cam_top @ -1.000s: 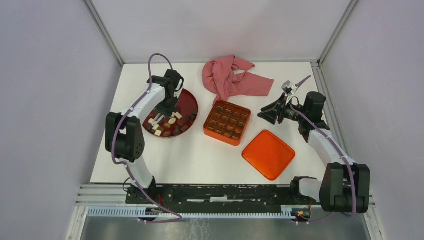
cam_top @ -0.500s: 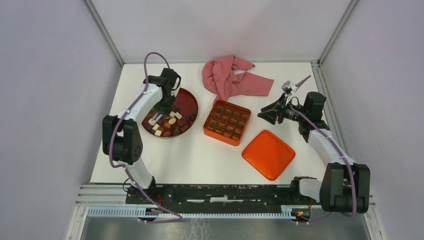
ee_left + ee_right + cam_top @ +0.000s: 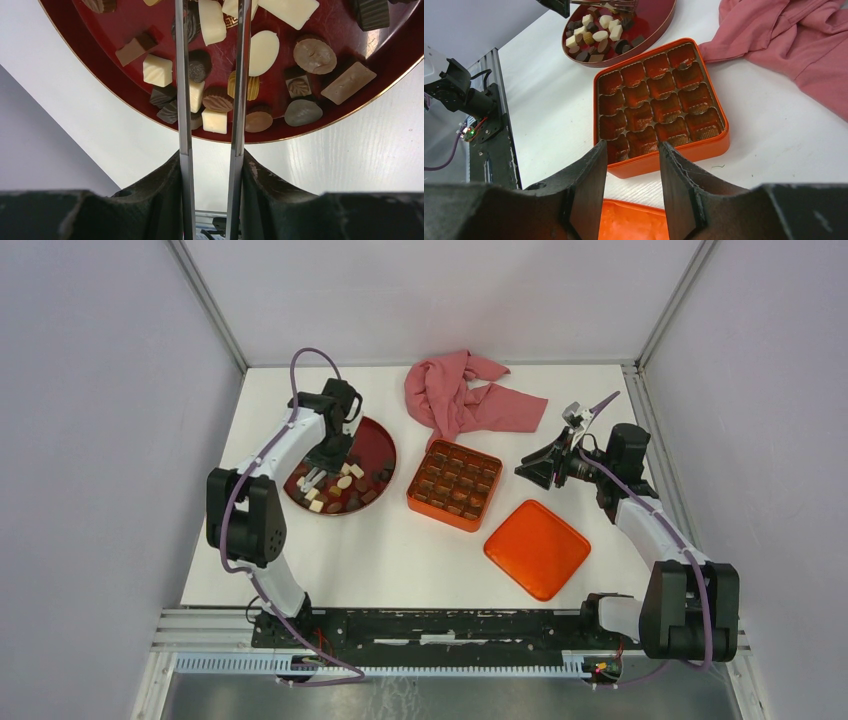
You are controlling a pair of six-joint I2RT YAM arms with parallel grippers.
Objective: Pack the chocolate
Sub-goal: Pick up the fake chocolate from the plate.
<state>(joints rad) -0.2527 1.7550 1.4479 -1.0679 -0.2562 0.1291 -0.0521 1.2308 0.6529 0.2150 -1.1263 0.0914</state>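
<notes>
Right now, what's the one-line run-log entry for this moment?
left gripper: open, over chocolate on plate | right gripper: open, empty, right of tin | tin: uncovered, lid lying beside it

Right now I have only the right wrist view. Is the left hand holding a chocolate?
Observer: Left wrist view: no. The left hand is open over the plate; chocolates lie between its fingers, none visibly gripped.
Operator: Is the right hand over the tin?
Observer: Top view: no. The right hand is beside the tin, on its right.
</notes>
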